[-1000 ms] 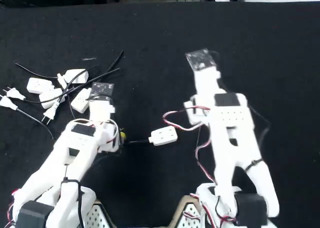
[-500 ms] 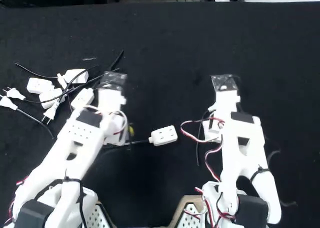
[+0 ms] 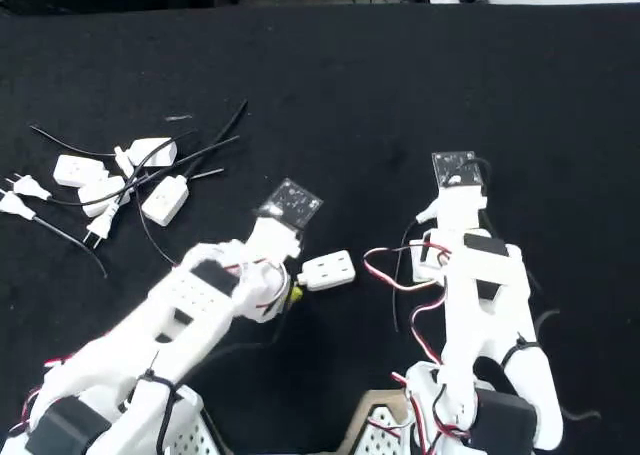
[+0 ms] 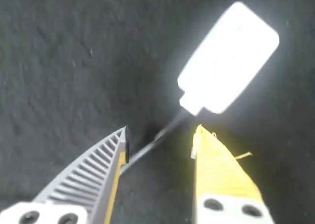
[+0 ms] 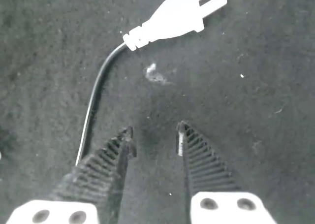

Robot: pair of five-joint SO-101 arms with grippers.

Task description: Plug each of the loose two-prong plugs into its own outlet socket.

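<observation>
Left wrist view showed the left gripper (image 4: 160, 131) spread open, its fingers straddling the black cord (image 4: 152, 143) just behind the outlet socket (image 4: 229, 56). Closing there would likely pinch cord, not body, and swing the socket round. Right of the socket, the right gripper (image 5: 155, 129) also gaped, a two-prong plug (image 5: 172, 17) just beyond its tips; advancing might nudge it away.

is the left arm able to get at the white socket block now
Probably yes: the left gripper is open, the socket block lies just ahead on bare cloth, nothing between them but its cord.
</observation>
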